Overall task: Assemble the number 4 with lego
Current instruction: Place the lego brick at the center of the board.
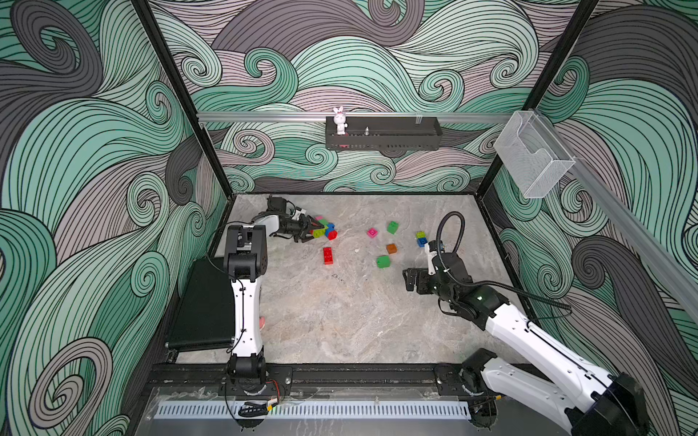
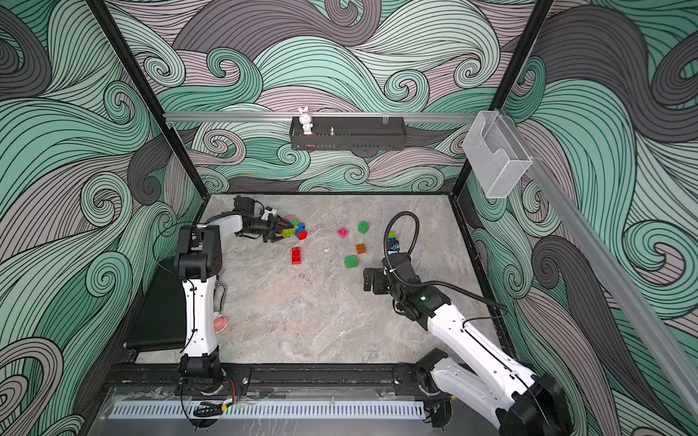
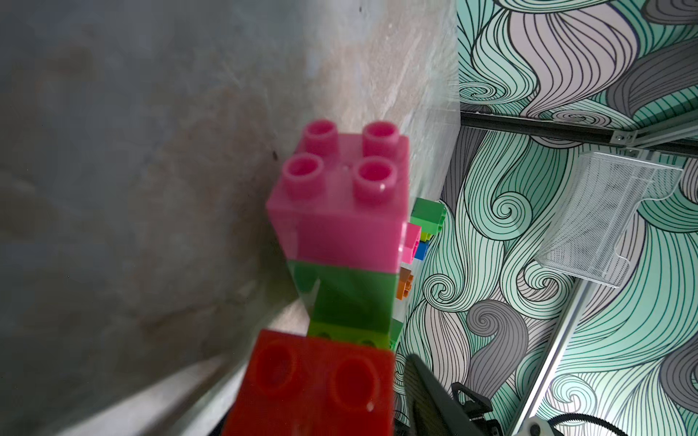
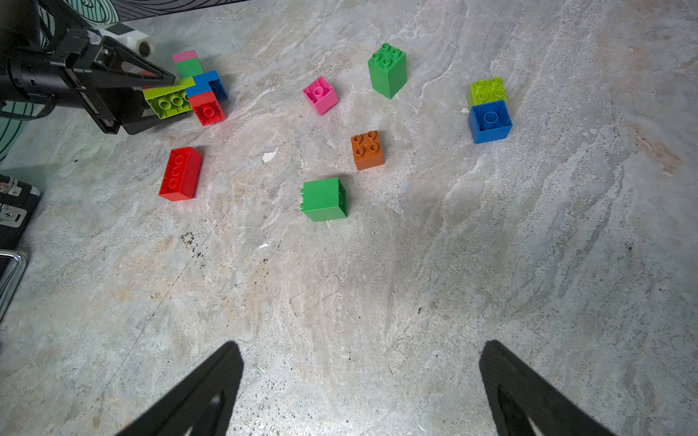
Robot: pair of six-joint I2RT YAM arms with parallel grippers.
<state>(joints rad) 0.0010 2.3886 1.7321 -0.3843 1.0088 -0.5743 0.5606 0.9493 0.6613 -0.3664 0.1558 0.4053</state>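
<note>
In both top views the left claw (image 1: 311, 231) is reaching low over the table (image 1: 340, 321) near its far left corner. Its fingers are standing on either side of a clump of joined bricks (image 1: 325, 228). A long red brick (image 1: 328, 255) is lying just in front of the clump. The right claw (image 2: 368, 281) is hanging well apart from it on the right side.

In the left wrist view the clump (image 3: 340, 264) is filling the middle. A pink piece (image 3: 340, 196) is sitting on a green piece (image 3: 351, 298), with a red piece (image 3: 313, 385) nearest the lens. One dark finger (image 3: 426, 396) is showing beside it. Whether the left claw is clenching the clump or letting it go, I cannot tell.

In the right wrist view the right claw (image 4: 361, 345) is hanging spread wide, with only bare table between its fingers. Beyond it, a loose pink brick (image 4: 320, 95), a tall green brick (image 4: 388, 71), an orange brick (image 4: 367, 150) and a squat green brick (image 4: 325, 199) are sitting apart from one another. A lime brick (image 4: 487, 90) is touching a blue brick (image 4: 490, 120).
</note>
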